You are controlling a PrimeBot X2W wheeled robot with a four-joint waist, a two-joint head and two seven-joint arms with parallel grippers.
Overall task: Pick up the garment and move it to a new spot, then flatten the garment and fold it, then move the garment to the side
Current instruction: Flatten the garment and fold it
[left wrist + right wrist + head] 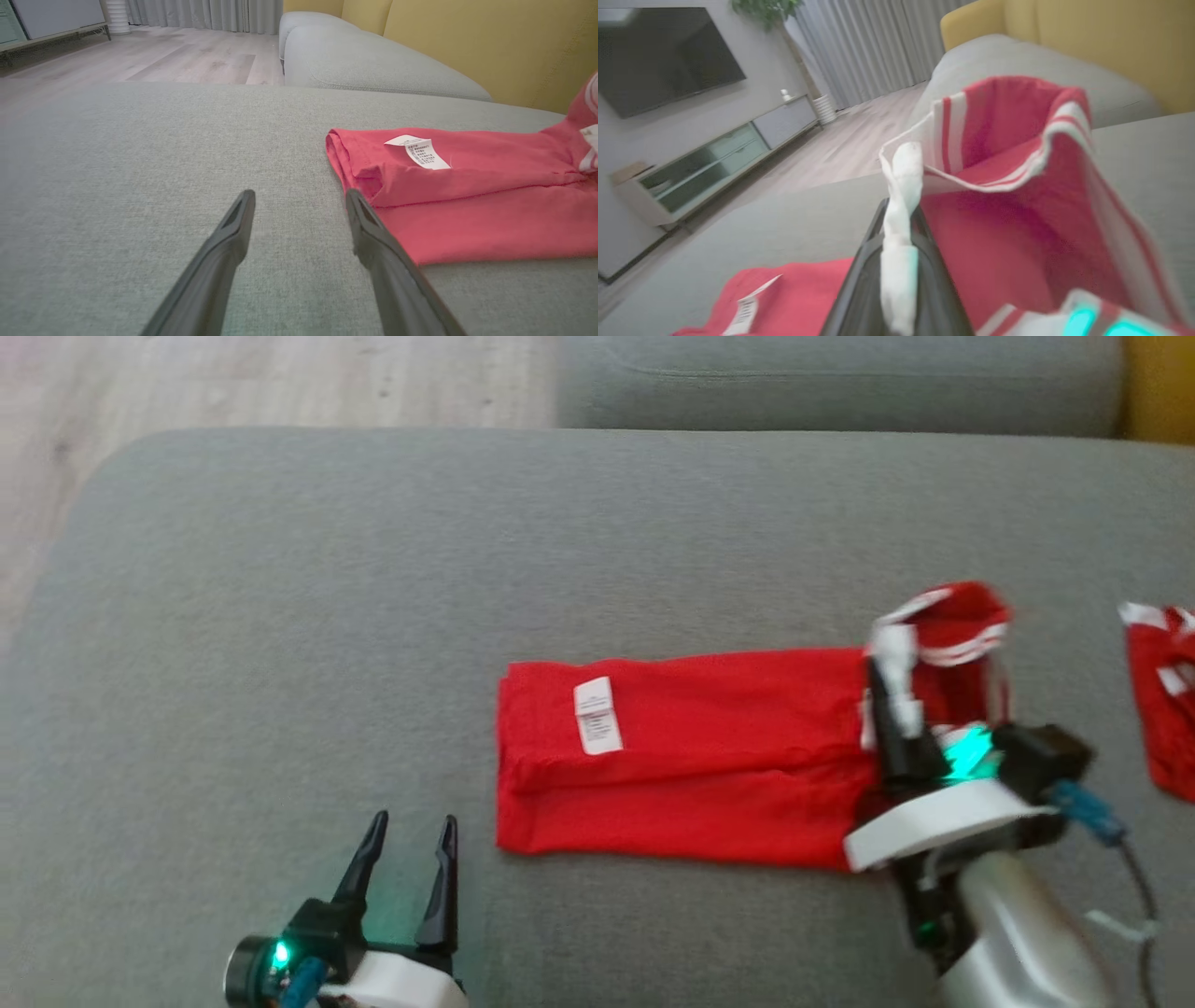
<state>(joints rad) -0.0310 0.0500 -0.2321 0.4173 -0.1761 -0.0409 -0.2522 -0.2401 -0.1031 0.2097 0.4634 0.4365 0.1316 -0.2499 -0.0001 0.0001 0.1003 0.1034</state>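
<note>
The red garment (691,756) lies folded in a long flat strip on the grey sofa cushion (280,616), a white care label (597,714) on top. My right gripper (882,686) is shut on the garment's white-striped right end and holds that end raised and curled above the cushion. In the right wrist view the white band (901,186) sits pinched between the right gripper (899,207) fingers, red cloth (1008,224) hanging open behind. My left gripper (414,821) stands open and empty beside the garment's left edge. The left wrist view shows the left gripper (300,193) just short of the folded edge (467,196).
A second red piece with white stripes (1162,700) lies at the cushion's right edge. Another grey cushion (840,378) sits beyond, with a yellow backrest (467,42) behind. Wood floor (233,383) lies past the cushion's far left corner. A low TV cabinet (714,158) stands across the room.
</note>
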